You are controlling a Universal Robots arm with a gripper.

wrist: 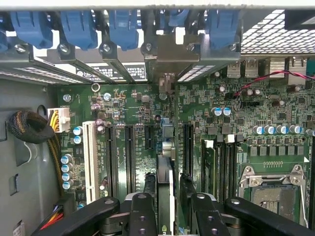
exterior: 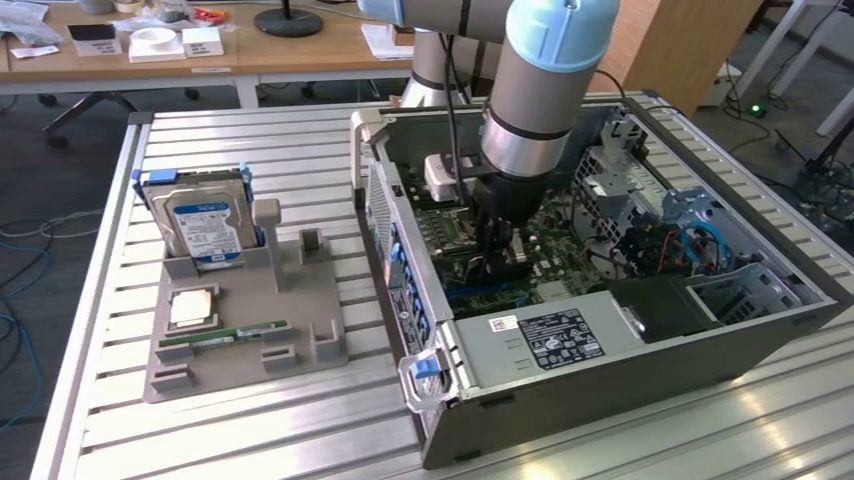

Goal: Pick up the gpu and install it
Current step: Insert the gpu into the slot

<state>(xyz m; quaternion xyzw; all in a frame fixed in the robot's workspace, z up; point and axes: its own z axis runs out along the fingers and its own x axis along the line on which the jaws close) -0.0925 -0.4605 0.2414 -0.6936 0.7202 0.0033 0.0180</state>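
The gripper [wrist: 167, 194] is seen inside the open computer case [exterior: 587, 370], its fingers [wrist: 142, 211] parted on either side of the gpu [wrist: 166, 167] and not visibly clamping it. The card is stood on edge in a motherboard [wrist: 123, 113] slot, its bracket [wrist: 172, 51] met by the case's rear edge.

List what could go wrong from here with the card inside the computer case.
The graphics card stands on edge among the slots of the board at the hand; if not fully seated, it could tilt. Its metal bracket sits under the blue clips; misaligned, it could jam. The hand hangs close to the board and might knock parts.
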